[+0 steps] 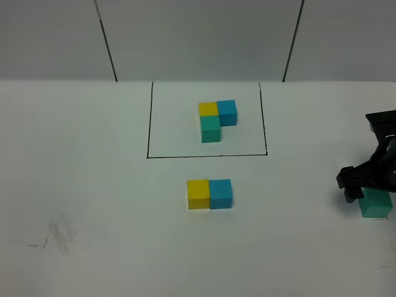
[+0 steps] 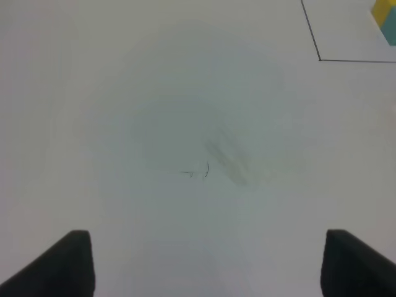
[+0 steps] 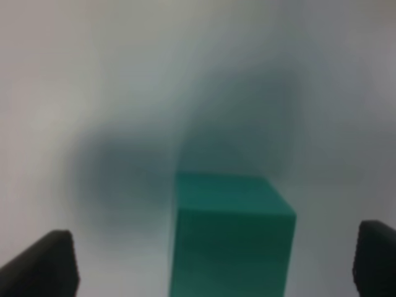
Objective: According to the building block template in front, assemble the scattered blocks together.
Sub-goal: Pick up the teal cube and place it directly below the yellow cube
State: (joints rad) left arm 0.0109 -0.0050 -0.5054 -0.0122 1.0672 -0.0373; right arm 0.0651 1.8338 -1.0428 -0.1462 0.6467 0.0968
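The building block template (image 1: pixel 216 120) is a yellow, blue and teal-green L inside a thin black rectangle (image 1: pixel 148 124) at the back centre; a corner of it (image 2: pixel 387 21) shows in the left wrist view. Of the scattered blocks, the yellow cube (image 1: pixel 198 193) and blue cube (image 1: pixel 221 193) sit side by side, touching, in front of the frame. The teal-green cube (image 1: pixel 375 205) (image 3: pixel 232 241) rests on the table at the far right. My right gripper (image 1: pixel 370 193) (image 3: pixel 210 266) is open, fingers wide on either side of it, not touching. My left gripper (image 2: pixel 207 266) is open over bare table, outside the exterior high view.
Faint pencil scribbles and a smudge (image 1: pixel 59 238) (image 2: pixel 210 167) mark the white table at the front left. A white panelled wall (image 1: pixel 198 37) closes the back. The teal-green cube lies close to the right edge of the view.
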